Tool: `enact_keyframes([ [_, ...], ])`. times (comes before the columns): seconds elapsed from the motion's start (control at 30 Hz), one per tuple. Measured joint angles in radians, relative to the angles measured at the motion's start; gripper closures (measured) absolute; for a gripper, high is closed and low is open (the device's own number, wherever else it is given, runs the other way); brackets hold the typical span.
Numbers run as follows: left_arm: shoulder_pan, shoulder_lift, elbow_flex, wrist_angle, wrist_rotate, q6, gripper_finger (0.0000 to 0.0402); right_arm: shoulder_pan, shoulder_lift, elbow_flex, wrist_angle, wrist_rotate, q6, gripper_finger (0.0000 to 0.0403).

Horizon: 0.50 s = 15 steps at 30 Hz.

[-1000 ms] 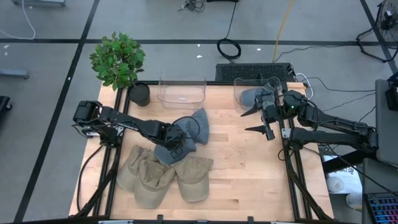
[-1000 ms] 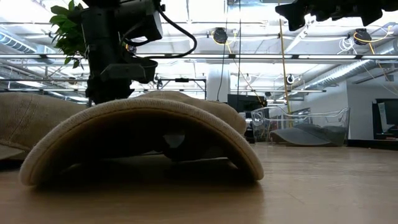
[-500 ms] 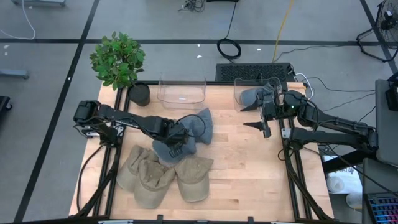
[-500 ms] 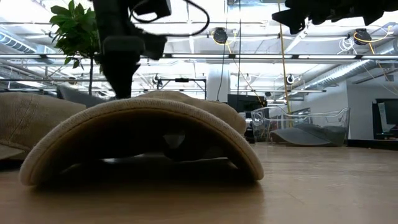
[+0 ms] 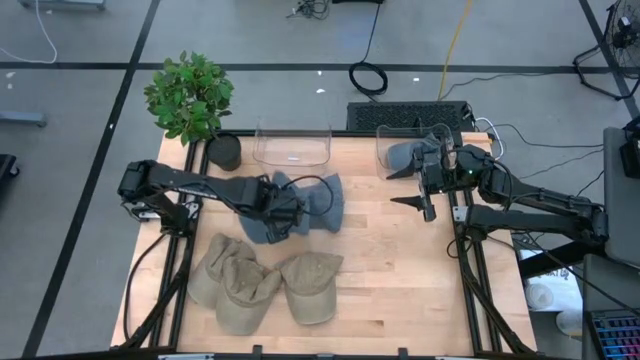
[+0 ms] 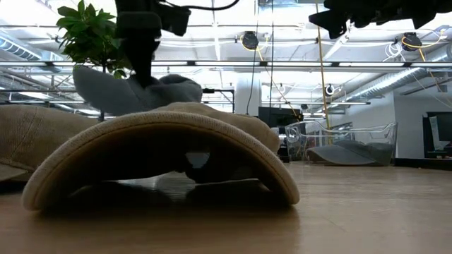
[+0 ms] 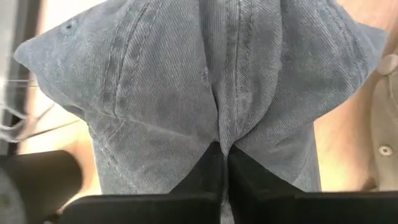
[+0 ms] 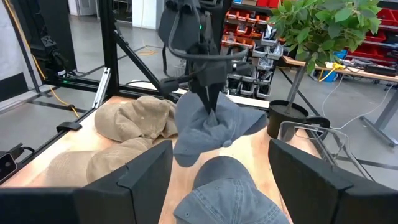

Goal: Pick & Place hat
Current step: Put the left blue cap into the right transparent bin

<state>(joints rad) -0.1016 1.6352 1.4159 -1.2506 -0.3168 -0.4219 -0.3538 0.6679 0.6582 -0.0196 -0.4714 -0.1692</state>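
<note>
My left gripper (image 5: pixel 283 207) is shut on a grey-blue cap (image 5: pixel 300 203) above the middle of the table; it also shows in the low view (image 6: pixel 145 53) and the right wrist view (image 8: pixel 208 99). A second grey cap (image 5: pixel 412 153) lies in the clear bin (image 5: pixel 383 150) at the far right. My right gripper (image 5: pixel 408 187) is open and empty, held above the table beside that bin, its fingers (image 8: pixel 146 177) wide apart. Three tan hats (image 5: pixel 262 285) lie on the table near the front. My left gripper pinches a bunched fold of the cap's crown cloth (image 7: pixel 219 127) between its two fingers (image 7: pixel 208 171). The fingers come from above, pointing down. The cap (image 8: pixel 205 134) hangs below them, its sides drooping slack, and looks lifted off the table in the right wrist view.
A second clear bin (image 5: pixel 293 148) stands at the far edge, left of the first. A potted plant (image 5: pixel 190 100) stands at the far left corner. A tan hat (image 6: pixel 162 155) fills the front of the low view. Bare wood lies between the hats and the right arm.
My left gripper has risen with the grey-blue cap and shifted a little toward the table's far left. The cap, which lay spread on the table beside the tan hats, now hangs bunched below the fingers and shows above the tan hat in the low view.
</note>
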Motion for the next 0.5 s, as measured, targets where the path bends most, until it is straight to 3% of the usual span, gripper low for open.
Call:
enact_keyframes([
  [0.5,0.000,-0.001,0.179,-0.082,-0.085,0.130,0.0396,0.000,0.001,0.000,0.000,0.000,0.001,0.0149],
])
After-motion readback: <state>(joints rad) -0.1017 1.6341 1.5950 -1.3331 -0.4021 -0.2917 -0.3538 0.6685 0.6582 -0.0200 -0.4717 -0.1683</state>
